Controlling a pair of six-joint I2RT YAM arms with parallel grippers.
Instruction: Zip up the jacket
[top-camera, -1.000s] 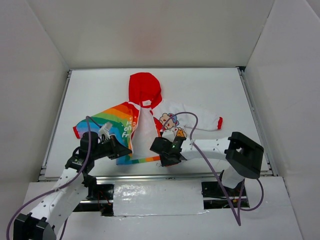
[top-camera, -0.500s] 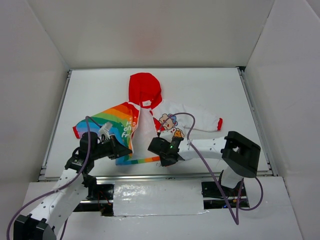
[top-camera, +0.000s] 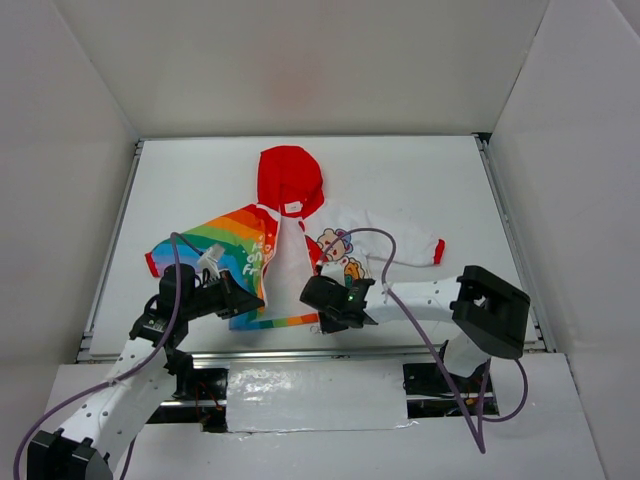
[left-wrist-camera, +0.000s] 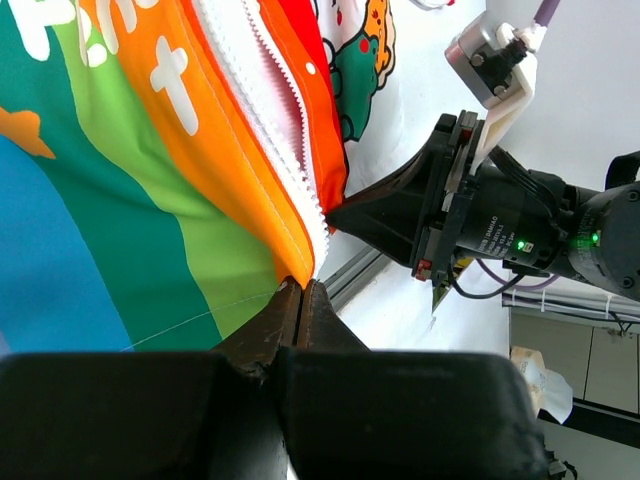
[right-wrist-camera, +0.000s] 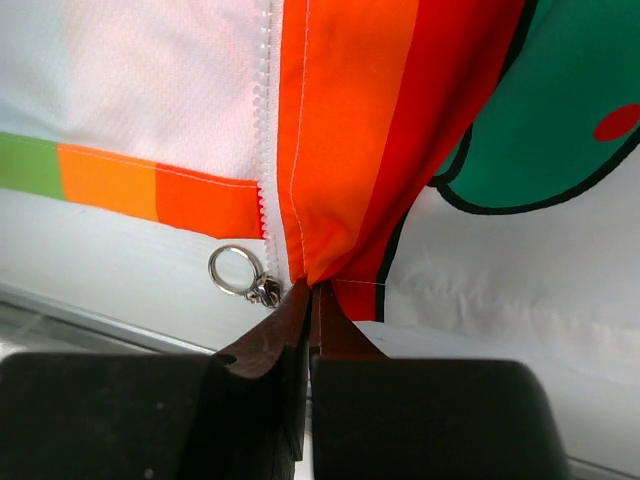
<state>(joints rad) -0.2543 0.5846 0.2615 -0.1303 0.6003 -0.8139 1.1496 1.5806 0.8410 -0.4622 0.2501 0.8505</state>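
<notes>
Jacket (top-camera: 290, 250) lies spread open, hood (top-camera: 288, 178) at 12 o'clock. Left gripper (left-wrist-camera: 302, 292) pinches the rainbow half's hem, right gripper (right-wrist-camera: 310, 292) pinches the other hem beside the zipper pull (right-wrist-camera: 242, 272), at 6 o'clock. Guessing that's to line up both zipper ends.

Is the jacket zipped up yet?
No, open. The jacket lies with fronts apart; its zipper teeth are unjoined.

Left gripper (left-wrist-camera: 301, 287) points to 3 o'clock, right gripper (right-wrist-camera: 310, 292) mostly straight down; fingers of both pinched tight on the jacket (top-camera: 235, 245).
</notes>
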